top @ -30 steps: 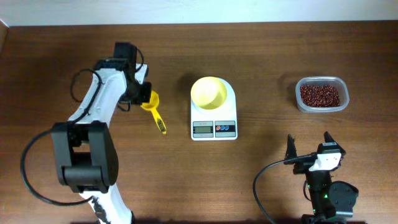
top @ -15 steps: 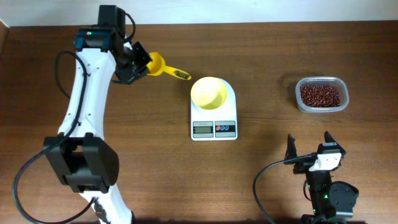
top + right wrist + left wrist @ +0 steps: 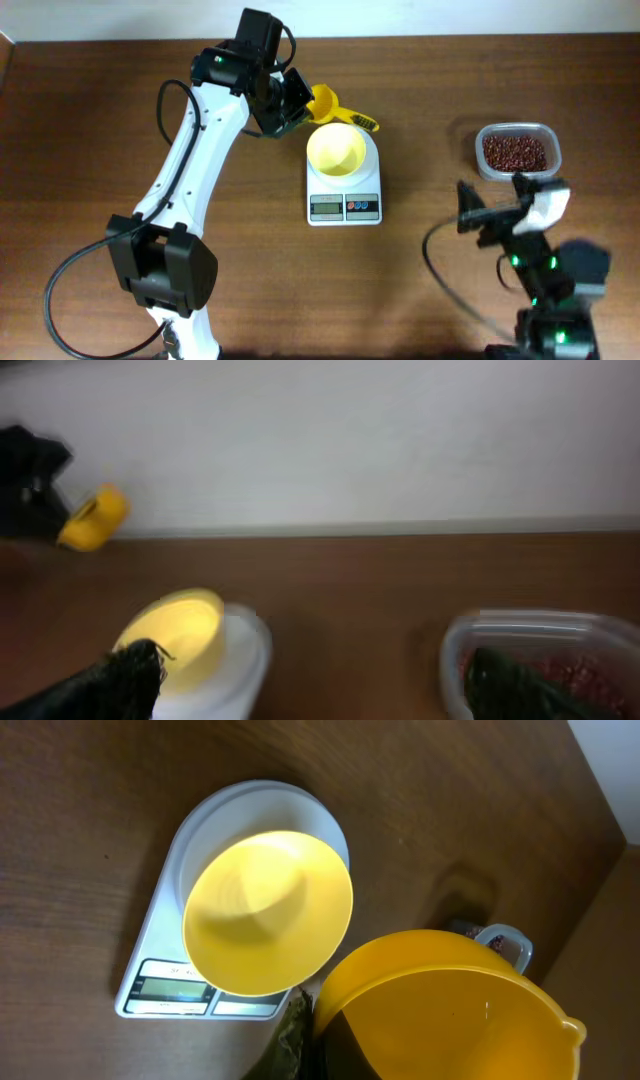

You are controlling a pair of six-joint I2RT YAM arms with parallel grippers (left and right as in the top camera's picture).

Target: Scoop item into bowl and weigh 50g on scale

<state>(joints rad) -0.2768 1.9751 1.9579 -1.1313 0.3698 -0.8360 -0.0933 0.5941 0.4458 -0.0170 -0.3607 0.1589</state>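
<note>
left gripper (image 3: 303, 103) clamped on empty yellow scoop (image 3: 338, 108) just behind bowl (image 3: 335, 150) on scale (image 3: 345, 205), right gripper (image 3: 315, 665) spread empty, beans (image 3: 515, 153) in clear container (image 3: 517, 128) well right; low swing across could knock bowl off scale

Dark brown wood-grain table (image 3: 250, 290); plain white wall (image 3: 350, 440) behind far edge

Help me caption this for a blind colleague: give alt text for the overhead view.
The left gripper holds a yellow scoop just behind an empty yellow bowl on a white scale. To the right, a clear container of red-brown beans sits by the open right gripper.
</note>
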